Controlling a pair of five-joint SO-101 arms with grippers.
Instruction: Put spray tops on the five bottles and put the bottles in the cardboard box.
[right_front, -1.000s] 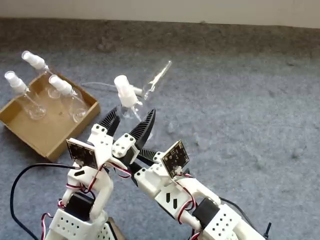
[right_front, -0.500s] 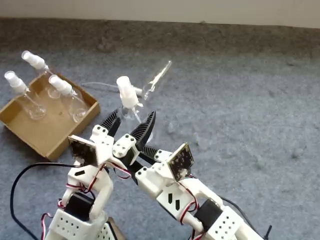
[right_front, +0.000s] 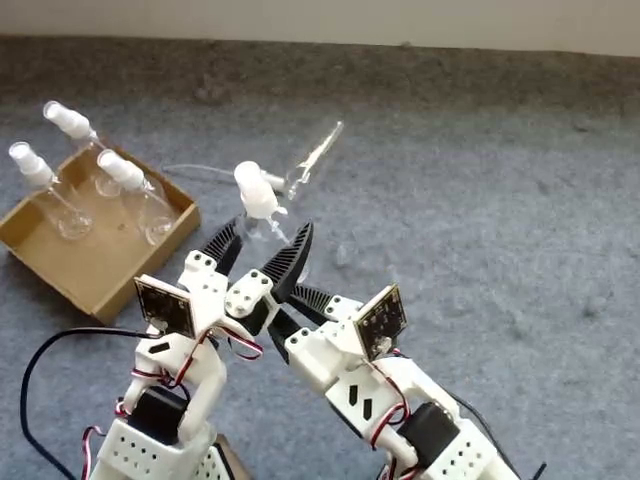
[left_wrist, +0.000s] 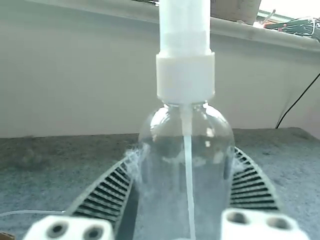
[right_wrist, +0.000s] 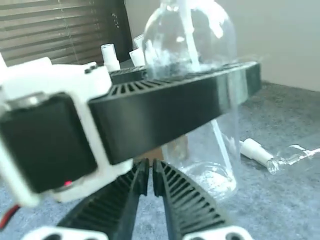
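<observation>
The left gripper clamps its black, ribbed fingers on both sides of a clear, round-shouldered bottle, held above the grey, felt-like table cover just beyond both arms. The bottle wears a white cylindrical spray top, and a thin dip tube runs down its middle. Its long axis stands close to upright, top upward, and leans slightly away from the arms in the high view.

The right gripper sits low beside the left one. Its ribbed fingers are drawn together with only a slit between them and hold nothing.

To the left, a shallow brown cardboard box holds three capped clear bottles, their white tops pointing up and away.

Beyond the held bottle, another clear bottle lies on its side on the cover, its long axis running diagonally away from the arms. A thin clear tube lies between it and the box.
</observation>
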